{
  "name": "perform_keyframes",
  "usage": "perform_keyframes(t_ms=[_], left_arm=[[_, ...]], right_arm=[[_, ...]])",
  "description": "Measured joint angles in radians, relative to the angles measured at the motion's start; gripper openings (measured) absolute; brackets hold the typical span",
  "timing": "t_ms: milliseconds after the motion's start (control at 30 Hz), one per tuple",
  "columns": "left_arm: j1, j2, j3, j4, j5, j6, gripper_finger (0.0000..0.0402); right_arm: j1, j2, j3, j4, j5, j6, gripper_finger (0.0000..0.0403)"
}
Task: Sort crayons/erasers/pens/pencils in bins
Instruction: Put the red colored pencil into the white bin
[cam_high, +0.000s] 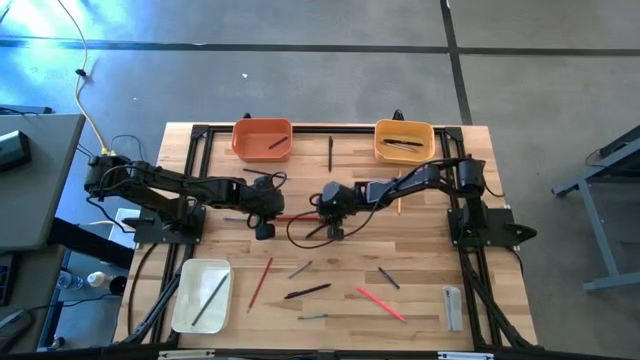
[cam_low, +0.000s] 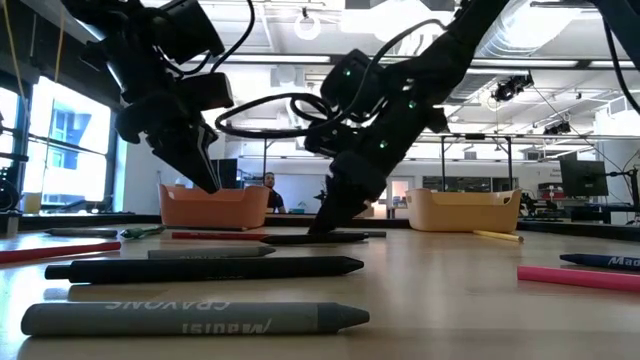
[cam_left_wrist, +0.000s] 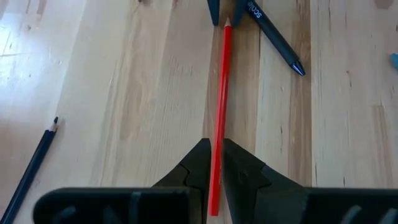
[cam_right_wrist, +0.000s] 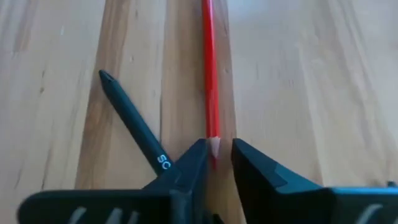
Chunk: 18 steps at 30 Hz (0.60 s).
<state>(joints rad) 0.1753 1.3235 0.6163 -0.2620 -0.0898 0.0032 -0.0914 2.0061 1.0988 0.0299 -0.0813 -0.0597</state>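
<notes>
A pale wooden tabletop (cam_high: 420, 262) with a black frame carries everything. Along its far edge sit an orange bin (cam_high: 262, 139) and a yellow-orange bin (cam_high: 404, 141), with a dark pen (cam_high: 330, 152) lying between them. A white bin (cam_high: 201, 294) rests at the near left corner. In the middle lies a red pencil (cam_left_wrist: 219, 118), and just beside its tip a black pen (cam_left_wrist: 277, 38). Nearer the front are another red pencil (cam_high: 260, 282), a pink stick (cam_high: 381, 304), a few dark and grey sticks, and a small clear-grey block (cam_high: 453, 307) at the right.
</notes>
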Motion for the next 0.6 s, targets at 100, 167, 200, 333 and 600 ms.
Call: perform_keyframes(t_ms=[100,167,200,333,600], left_arm=[[0.000,0.000,0.000,-0.001,0.000,0.000,0.0027],[0.000,0.000,0.000,-0.001,0.001,0.000,0.0027],[0.000,0.000,0.000,-0.001,0.001,0.000,0.0027],[0.000,0.000,0.000,-0.002,0.002,-0.001,0.0029],[0.000,0.000,0.000,-0.019,-0.026,0.034,0.0067]], right_arm=[[-0.002,0.001,0.000,0.000,0.000,0.000,0.0047],[-0.002,0.002,0.000,0.000,0.001,0.000,0.0034],[-0.002,0.002,0.000,0.000,0.001,-0.001,0.0026],[-0.002,0.003,0.001,-0.007,0.001,-0.017,0.0004],[-0.002,0.006,-0.001,0.028,0.001,0.006,0.0002]])
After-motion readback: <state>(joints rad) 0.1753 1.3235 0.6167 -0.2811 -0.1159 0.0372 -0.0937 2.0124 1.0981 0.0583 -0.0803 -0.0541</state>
